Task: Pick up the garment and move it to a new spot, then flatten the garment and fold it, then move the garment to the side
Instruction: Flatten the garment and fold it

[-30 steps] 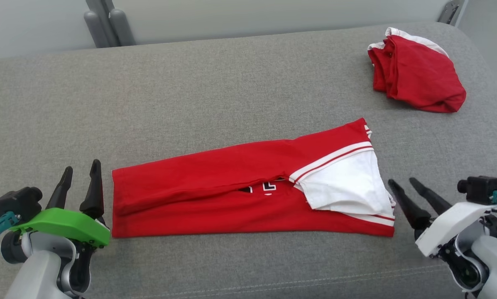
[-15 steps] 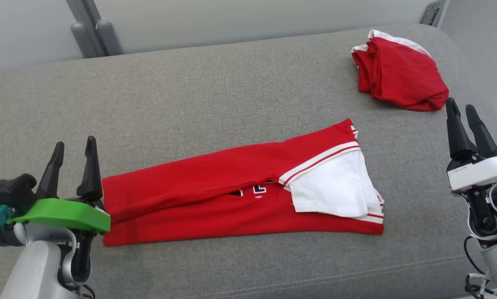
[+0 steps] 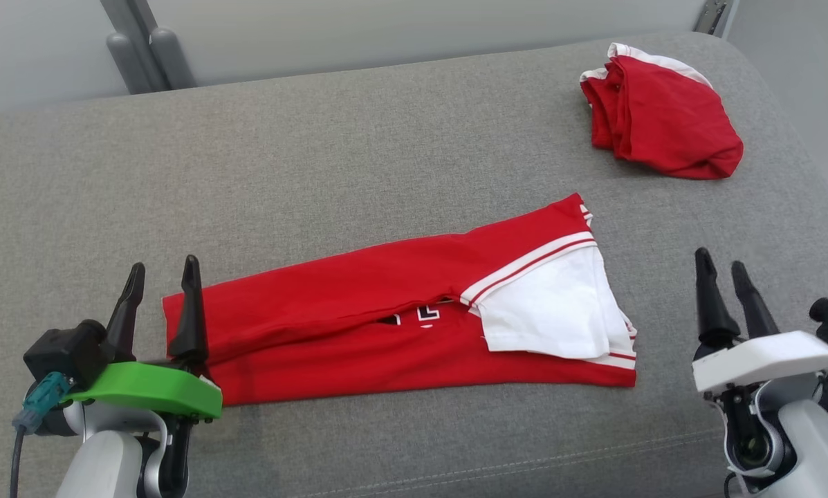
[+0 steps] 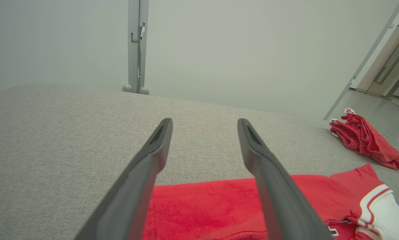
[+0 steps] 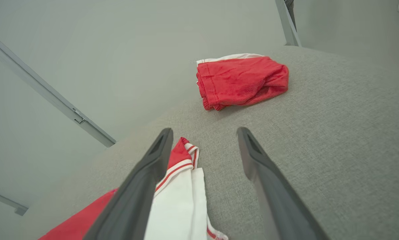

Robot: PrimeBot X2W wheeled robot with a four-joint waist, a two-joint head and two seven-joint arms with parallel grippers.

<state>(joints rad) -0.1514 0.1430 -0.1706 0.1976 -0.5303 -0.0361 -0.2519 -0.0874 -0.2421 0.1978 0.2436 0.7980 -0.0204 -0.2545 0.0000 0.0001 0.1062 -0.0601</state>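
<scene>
Currently: Both Grippers Open, Garment Flat at Centre

1. Left gripper (image 3: 164,263): two long, dark, tapered fingers, spread apart with nothing between them. A glossy green cover (image 3: 144,387) caps the wrist. In the head view the inner finger overlaps the left hem of the garment (image 3: 358,311). In the left wrist view the hem lies below the gap between the fingers. The fingers are not in contact with the cloth.

2. Right gripper (image 3: 719,259): fingers likewise parted and empty, mounted under a smooth white cover (image 3: 759,356). It stands to the right of the garment's white end, apart from it.

3. Garment: red knit fabric, folded into a long band that lies flat across the middle of the cushion (image 3: 317,173). A lengthwise fold runs along it, and part of a black-and-white print shows at the seam. At the right end lies a white panel (image 3: 552,311), trimmed with red and white stripes.

4. Cushion: grey, coarse woven upholstery with rounded edges and a stitched seam along the near side.

5. Second red garment (image 3: 663,117): a folded bundle with a white edge, at the far right corner, well apart from the flat garment.

6. Background: two grey rounded posts (image 3: 140,55) against a plain pale wall (image 3: 420,28).
</scene>
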